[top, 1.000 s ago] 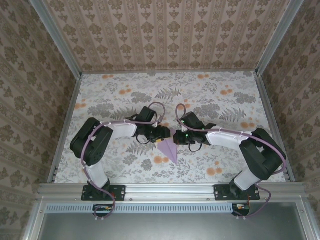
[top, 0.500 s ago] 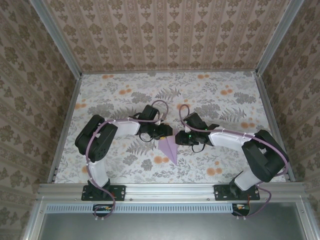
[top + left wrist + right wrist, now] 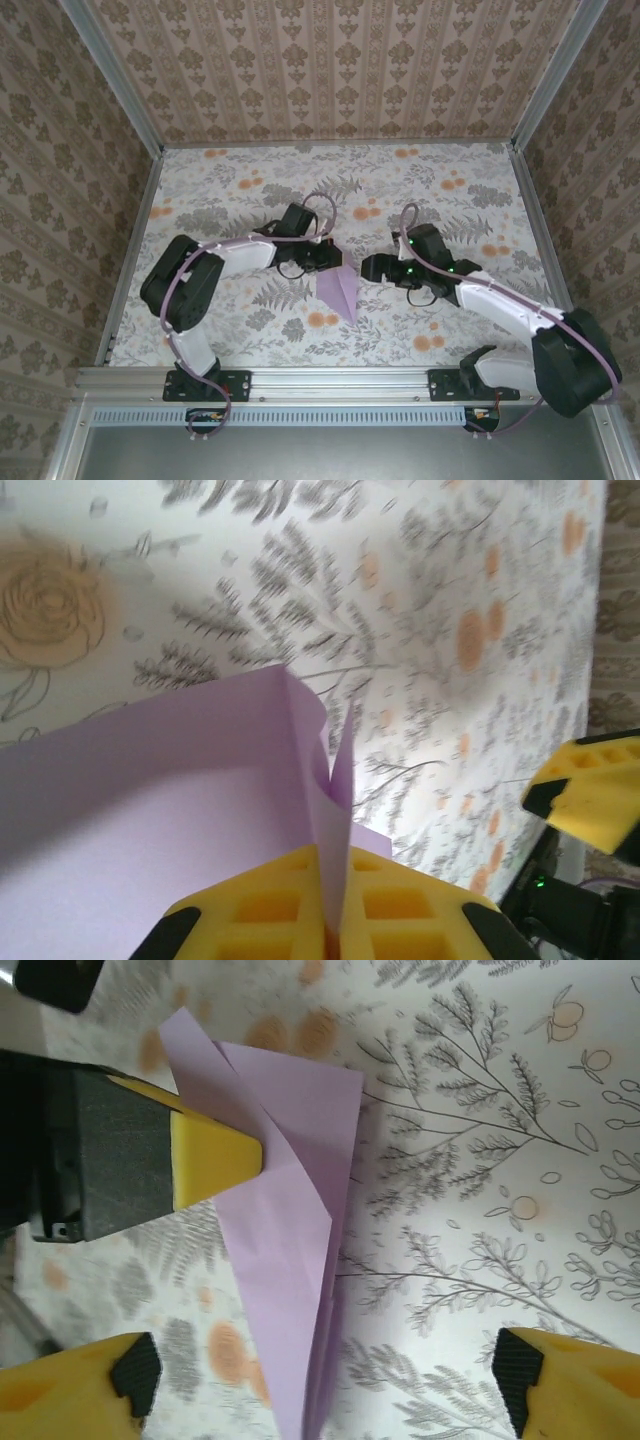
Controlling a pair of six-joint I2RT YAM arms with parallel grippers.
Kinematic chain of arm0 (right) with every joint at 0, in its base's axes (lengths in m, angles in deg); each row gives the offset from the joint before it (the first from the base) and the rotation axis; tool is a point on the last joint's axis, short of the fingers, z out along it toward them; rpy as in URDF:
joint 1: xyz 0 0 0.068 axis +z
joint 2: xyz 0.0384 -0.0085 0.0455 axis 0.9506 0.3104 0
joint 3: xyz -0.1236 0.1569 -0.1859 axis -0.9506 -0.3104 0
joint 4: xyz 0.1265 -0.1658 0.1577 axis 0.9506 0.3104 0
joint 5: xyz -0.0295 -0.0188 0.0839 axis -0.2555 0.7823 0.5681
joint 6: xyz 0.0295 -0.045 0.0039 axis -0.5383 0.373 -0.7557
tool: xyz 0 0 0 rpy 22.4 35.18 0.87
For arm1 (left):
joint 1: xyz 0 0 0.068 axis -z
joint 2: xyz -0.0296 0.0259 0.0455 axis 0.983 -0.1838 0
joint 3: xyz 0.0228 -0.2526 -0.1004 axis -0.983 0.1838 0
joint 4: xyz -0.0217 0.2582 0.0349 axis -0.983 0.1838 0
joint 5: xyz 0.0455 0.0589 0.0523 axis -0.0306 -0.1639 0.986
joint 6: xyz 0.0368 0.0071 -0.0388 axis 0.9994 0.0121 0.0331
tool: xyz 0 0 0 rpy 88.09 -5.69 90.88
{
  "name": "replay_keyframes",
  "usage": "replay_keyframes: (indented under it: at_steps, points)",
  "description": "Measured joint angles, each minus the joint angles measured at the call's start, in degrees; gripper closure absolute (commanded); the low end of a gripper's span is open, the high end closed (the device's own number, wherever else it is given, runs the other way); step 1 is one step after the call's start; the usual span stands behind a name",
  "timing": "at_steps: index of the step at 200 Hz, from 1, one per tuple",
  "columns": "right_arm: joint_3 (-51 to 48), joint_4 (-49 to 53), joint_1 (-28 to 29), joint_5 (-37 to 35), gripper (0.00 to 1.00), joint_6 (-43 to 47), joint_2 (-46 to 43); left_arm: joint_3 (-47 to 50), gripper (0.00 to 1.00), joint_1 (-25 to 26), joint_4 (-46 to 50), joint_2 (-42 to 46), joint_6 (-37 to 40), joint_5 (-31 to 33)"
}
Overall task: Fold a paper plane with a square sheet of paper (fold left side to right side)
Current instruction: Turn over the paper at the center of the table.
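The left arm is seen bent at a raised elbow close to its base. Its forearm is carried across toward the middle of the table, so that the left gripper points rightward. Its jaws are pressed together, and an upright fold at the wide end of the paper plane is pinched between the yellow pads. In the left wrist view the lilac sheet is seen spreading out to the left of these jaws, while the creased flap rises straight out from between them. The plane's pointed end is directed away from the left jaws, toward the near edge of the table.

The right arm is laid out low, with its elbow folded close to the base at the right and its long forearm stretched leftward. The right gripper is held with its jaws spread wide, and nothing is gripped by them. In the right wrist view the plane is seen ahead of the spread jaws, its narrow body running toward the gap between the two fingers, and neither tip is seen touching it. From above, the right jaws are found just beside the plane's right edge, facing the left jaws across it.

The table is covered with a white cloth printed with grey ferns and orange flowers. It is enclosed on three sides by walls papered in a beige damask pattern and edged in aluminium. A metal rail, to which both bases are bolted, runs along the near edge.
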Motion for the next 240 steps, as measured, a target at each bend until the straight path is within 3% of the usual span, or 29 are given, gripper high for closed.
replay_keyframes:
  at_steps: [34, 82, 160, 185, 240]
  points:
    - [-1.73, -2.69, -3.67, 9.25, 0.00, -2.86, -4.98, -3.48, 0.92, -3.39, 1.73, 6.62, 0.15, 0.20]
    - [-5.46, -13.57, -3.23, 20.50, 0.00, -11.91, -5.25, -7.10, 0.93, -7.48, 1.51, 13.42, -1.33, 0.39]
    - [-5.53, -28.57, 1.16, 24.46, 0.00, -21.49, 2.54, -7.67, 0.94, -7.82, -4.46, 14.05, -8.70, -1.22]
    - [-5.11, -32.65, 1.16, 25.09, 0.06, -23.85, 5.40, -6.36, 0.94, -7.82, -6.60, 14.40, -10.80, -2.23]
    - [-1.05, -40.15, 1.14, 25.29, 0.29, -27.74, 7.89, -3.63, 0.94, -7.76, -8.87, 15.43, -13.25, -3.37]
